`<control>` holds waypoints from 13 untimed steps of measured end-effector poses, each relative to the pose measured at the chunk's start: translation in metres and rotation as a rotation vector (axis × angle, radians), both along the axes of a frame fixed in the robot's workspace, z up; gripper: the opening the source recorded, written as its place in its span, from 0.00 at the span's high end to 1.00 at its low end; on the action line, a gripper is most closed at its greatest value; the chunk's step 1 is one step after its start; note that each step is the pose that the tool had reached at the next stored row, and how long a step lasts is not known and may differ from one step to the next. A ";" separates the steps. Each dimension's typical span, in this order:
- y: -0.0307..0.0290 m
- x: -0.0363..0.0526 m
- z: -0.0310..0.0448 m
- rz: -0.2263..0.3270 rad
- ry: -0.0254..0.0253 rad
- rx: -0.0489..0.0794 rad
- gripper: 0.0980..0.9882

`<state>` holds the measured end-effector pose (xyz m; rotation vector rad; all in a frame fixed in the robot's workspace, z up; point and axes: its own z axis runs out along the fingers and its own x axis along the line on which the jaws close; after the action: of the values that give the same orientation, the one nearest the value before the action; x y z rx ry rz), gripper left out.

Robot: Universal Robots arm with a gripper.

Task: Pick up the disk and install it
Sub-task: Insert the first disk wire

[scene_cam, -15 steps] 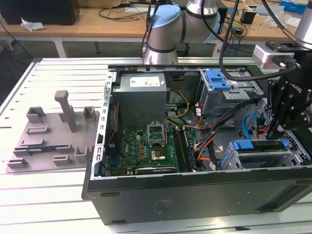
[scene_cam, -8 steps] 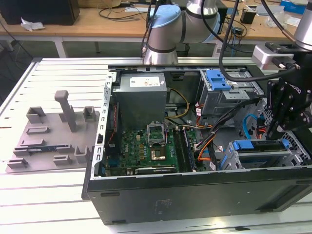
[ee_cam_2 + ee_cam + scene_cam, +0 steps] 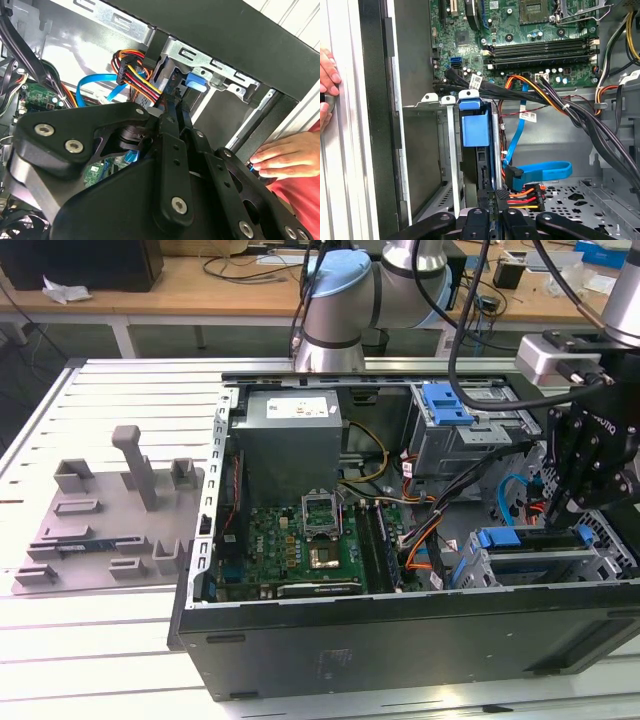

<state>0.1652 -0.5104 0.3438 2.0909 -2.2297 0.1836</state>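
- Currently, we are viewing the open computer case (image 3: 400,640) lying on its side on the slatted table (image 3: 90,640), with the motherboard (image 3: 290,540) facing up.
- We are locating the disk (image 3: 530,538) standing on edge in the drive cage (image 3: 500,565) at the exterior view's right, with its blue rail running along the top.
- We are finding the gripper (image 3: 575,505) hanging directly over the end of that cage nearest the exterior view's right.
- In the first wrist view, we are looking along the disk (image 3: 474,131) from behind the gripper (image 3: 491,197). The jaws are standing close together and pinching the near end of the disk.
- In the second wrist view, we are seeing the gripper (image 3: 176,102) reaching into the cage (image 3: 225,70), with the blue end of the disk (image 3: 196,82) just past it.
- We are noting a blue data cable (image 3: 545,170) and a multicoloured power lead (image 3: 525,197) lying just beside the jaws.
- We are noting a person's hand (image 3: 282,159) beyond the outer edge of the case.
- We are noting a grey fixture tray (image 3: 100,520) lying on the table, well apart from the gripper.
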 end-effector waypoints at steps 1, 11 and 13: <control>0.0000 0.0000 -0.0001 0.000 -0.0001 0.000 0.92; -0.0004 -0.0001 -0.0008 0.000 0.0000 0.000 0.92; -0.0007 -0.0001 -0.0008 0.000 0.0000 0.000 0.92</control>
<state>0.1651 -0.5111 0.3431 2.0909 -2.2297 0.1835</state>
